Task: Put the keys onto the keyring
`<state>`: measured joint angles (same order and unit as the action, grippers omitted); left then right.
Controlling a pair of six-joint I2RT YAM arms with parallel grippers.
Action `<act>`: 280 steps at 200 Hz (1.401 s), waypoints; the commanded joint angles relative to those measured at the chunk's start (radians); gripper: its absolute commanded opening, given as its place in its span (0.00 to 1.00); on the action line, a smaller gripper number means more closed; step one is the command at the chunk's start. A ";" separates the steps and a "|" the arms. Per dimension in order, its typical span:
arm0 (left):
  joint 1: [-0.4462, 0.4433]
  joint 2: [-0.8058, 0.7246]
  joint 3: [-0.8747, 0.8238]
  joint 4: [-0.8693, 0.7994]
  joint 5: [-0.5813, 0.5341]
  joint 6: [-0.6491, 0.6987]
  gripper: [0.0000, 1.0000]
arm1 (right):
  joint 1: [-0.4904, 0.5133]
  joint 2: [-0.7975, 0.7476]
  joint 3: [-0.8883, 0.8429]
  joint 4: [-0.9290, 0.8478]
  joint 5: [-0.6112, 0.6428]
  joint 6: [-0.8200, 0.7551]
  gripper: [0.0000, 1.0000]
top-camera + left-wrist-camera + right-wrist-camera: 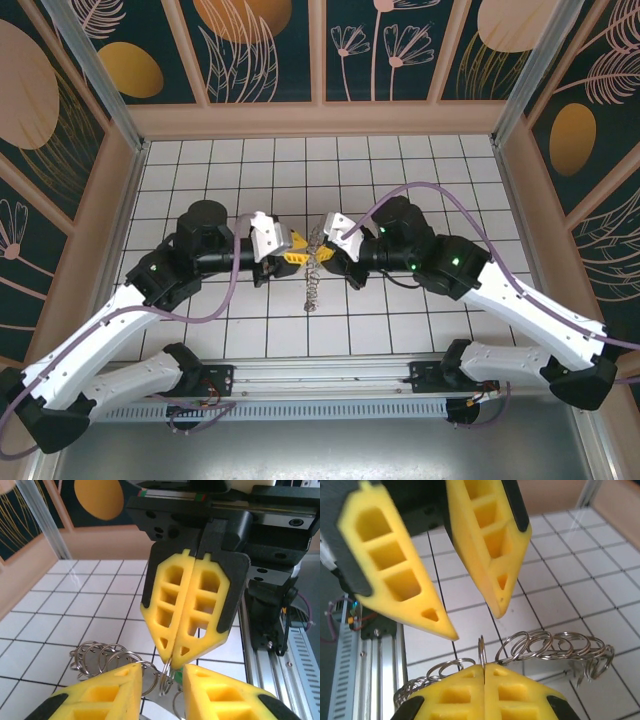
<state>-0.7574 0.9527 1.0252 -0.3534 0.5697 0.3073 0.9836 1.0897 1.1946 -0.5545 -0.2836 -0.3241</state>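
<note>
You had the right fingers (455,695) pressed flat together, pinching one silvery ring of the keyring (555,647) upright between their tips. Your left fingers (100,695) stood parted, tip to tip with the right ones, gripping nothing. The key (176,676) showed as a green sliver in that gap, just under the right tips. The other rings trailed over the tiled worktop (420,170).
</note>
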 commanded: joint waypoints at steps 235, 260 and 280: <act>-0.102 0.004 -0.072 0.112 -0.019 -0.036 0.00 | 0.017 -0.025 -0.021 -0.018 -0.060 -0.044 0.11; -0.103 -0.019 -0.129 0.224 0.019 -0.099 0.00 | 0.025 -0.065 -0.069 0.037 -0.074 -0.037 0.17; -0.102 -0.035 -0.160 0.283 0.044 -0.123 0.00 | 0.034 -0.091 -0.094 0.071 -0.074 -0.036 0.18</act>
<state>-0.8551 0.9474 0.8940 -0.2531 0.5484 0.2523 1.0000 1.0355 1.1316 -0.5747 -0.3275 -0.3634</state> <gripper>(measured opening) 0.037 0.182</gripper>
